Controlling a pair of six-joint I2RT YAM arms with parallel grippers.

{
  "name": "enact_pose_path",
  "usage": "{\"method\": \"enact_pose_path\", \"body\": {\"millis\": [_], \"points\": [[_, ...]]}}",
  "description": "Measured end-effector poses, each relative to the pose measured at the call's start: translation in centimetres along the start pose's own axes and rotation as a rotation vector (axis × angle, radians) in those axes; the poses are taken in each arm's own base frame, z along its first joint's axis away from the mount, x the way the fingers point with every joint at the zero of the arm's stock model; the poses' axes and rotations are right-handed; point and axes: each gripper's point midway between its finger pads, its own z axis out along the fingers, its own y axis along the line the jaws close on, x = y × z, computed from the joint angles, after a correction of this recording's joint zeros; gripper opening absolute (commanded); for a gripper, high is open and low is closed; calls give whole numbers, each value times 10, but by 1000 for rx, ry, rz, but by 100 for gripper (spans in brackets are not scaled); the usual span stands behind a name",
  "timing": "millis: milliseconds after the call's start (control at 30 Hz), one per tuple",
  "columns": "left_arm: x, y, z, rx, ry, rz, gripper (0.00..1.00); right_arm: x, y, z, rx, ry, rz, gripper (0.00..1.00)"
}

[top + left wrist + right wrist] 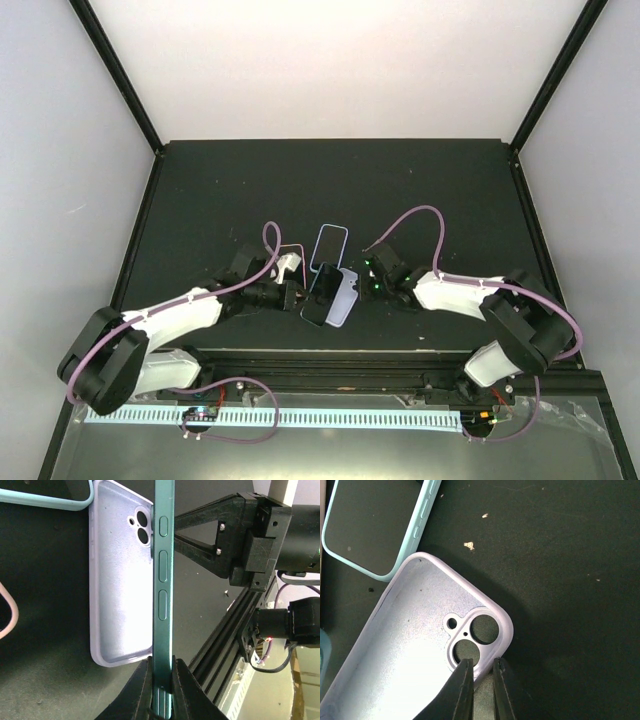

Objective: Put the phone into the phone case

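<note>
The teal-green phone (163,580) is held tilted above the table, side buttons facing my left wrist camera. My left gripper (162,662) is shut on its lower end. In the top view the phone (322,295) leans over the left side of the phone case (345,300). The lavender phone case (120,580) lies open side up just right of the phone, camera cut-out at the far end. My right gripper (480,662) is shut on the case's rim (506,630) by the cut-out, one finger inside, one outside. In the top view the right gripper (360,288) is at the case's right edge.
A light blue-rimmed case (328,245) lies just beyond the lavender one; it also shows in the right wrist view (375,520) and the left wrist view (50,500). A pink-rimmed item (290,262) lies by the left gripper. The table's black rail (330,365) runs along the near edge.
</note>
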Motion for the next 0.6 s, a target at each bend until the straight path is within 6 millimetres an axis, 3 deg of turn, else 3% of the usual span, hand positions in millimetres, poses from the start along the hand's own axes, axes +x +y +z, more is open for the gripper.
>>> {"method": "enact_pose_path", "body": {"millis": [367,600], "points": [[3,0,3,-7,7,1,2,-1,-1,-2,12,7,-50,13],[3,2,10,-4,15,-33,2,1,2,-6,1,17,-42,32]]}}
